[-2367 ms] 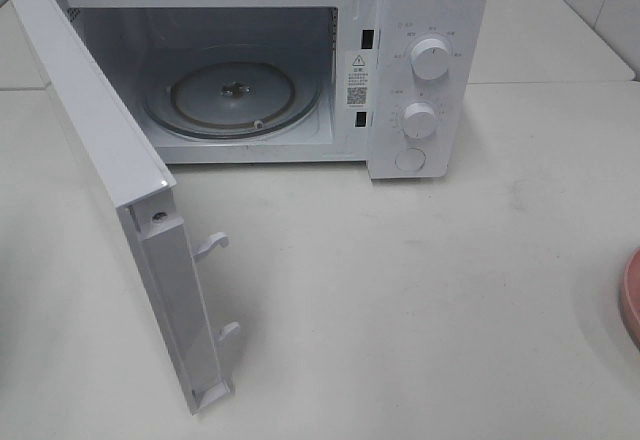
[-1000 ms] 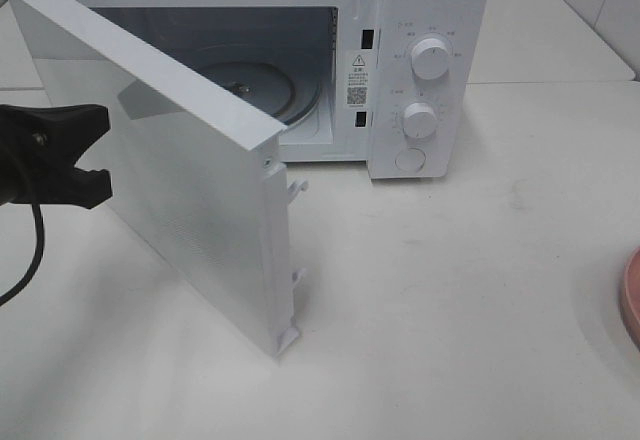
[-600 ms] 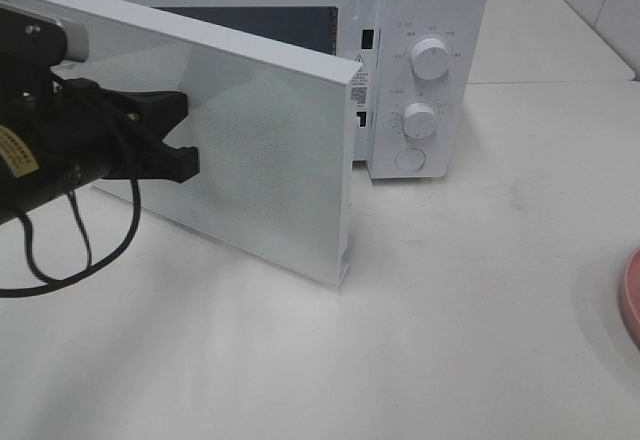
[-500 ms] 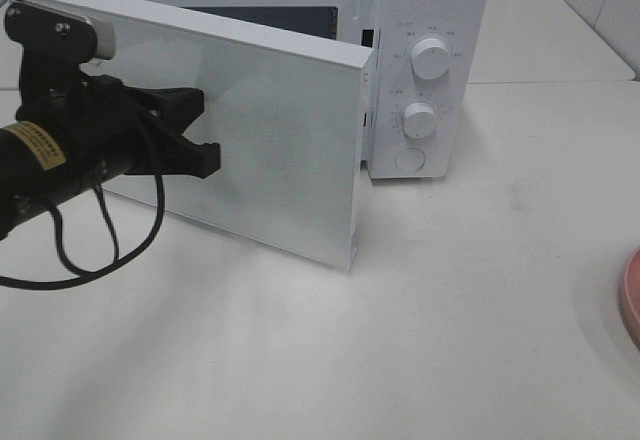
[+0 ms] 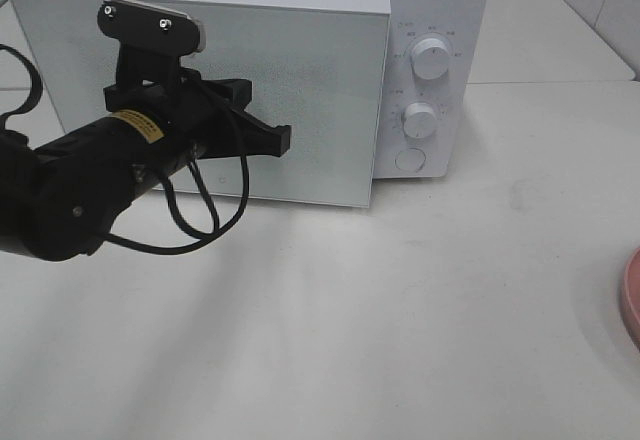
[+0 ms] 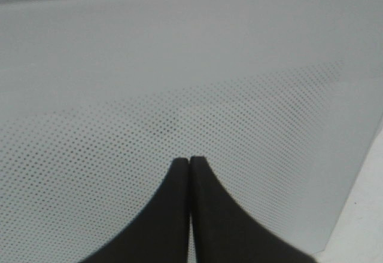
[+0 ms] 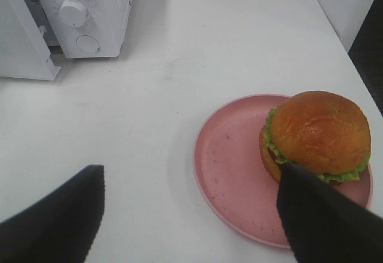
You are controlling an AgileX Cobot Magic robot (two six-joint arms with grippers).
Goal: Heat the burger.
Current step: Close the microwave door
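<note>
White microwave stands at the table's far edge; the left gripper, jaws shut and empty, presses its door nearly closed. Near the right edge, the burger sits on its pink plate, right gripper wide open above.

One microwave with two knobs and one round button. One burger, one pink plate.

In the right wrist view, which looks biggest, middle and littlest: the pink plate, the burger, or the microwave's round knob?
1. Pink plate, the widest.
2. Burger, sitting on the plate and covering only part of it.
3. Microwave knob, smallest, though it is farther from the camera, so it looks smaller than it is.
</note>
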